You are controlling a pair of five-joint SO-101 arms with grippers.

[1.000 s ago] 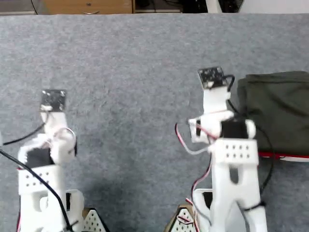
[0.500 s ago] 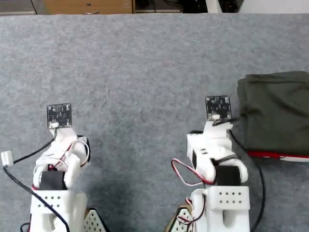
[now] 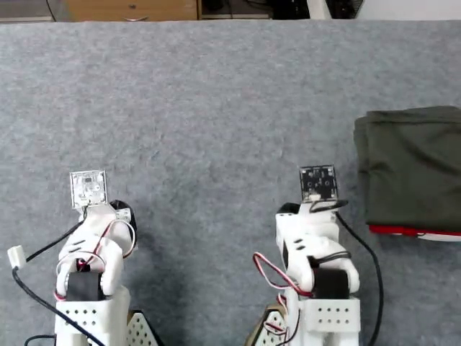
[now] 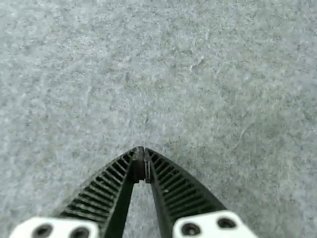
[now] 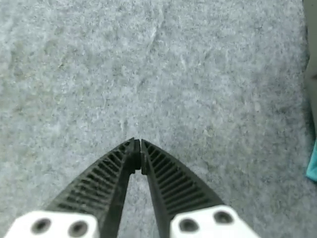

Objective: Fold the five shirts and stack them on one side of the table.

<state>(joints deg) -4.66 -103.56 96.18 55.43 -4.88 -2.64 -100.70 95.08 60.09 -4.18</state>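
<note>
- Stack of folded shirts (image 3: pixel 413 169) lies at one side of the grey table (image 3: pixel 216 94), dark green shirt (image 3: pixel 421 144) on top.
- Right gripper (image 5: pixel 138 154): tips together, nothing between them, over bare felt near the stack.
- Left gripper (image 4: pixel 143 161): tips together as well, empty, well apart from the stack, beyond the right arm (image 3: pixel 317 249).
- Risk: the right arm sits just beside the stack's near corner. We think a swing toward the stack, or its black cable (image 3: pixel 375 270) dragging, could skew the layers.
- Risk: the green shirt's folded edge facing the arms looks puffy, so a bump there could open the fold.
- Risk: we could call the task done while short of five shirts, since the lower layers are mostly hidden.
- Counts: two arms, two grippers, one stack.
- Shirt layers we can tell apart: green top, red edge (image 3: pixel 403 231), white edge (image 3: pixel 441 236), plus a teal sliver (image 5: pixel 312 166) in the right wrist view. We can't confirm five.
</note>
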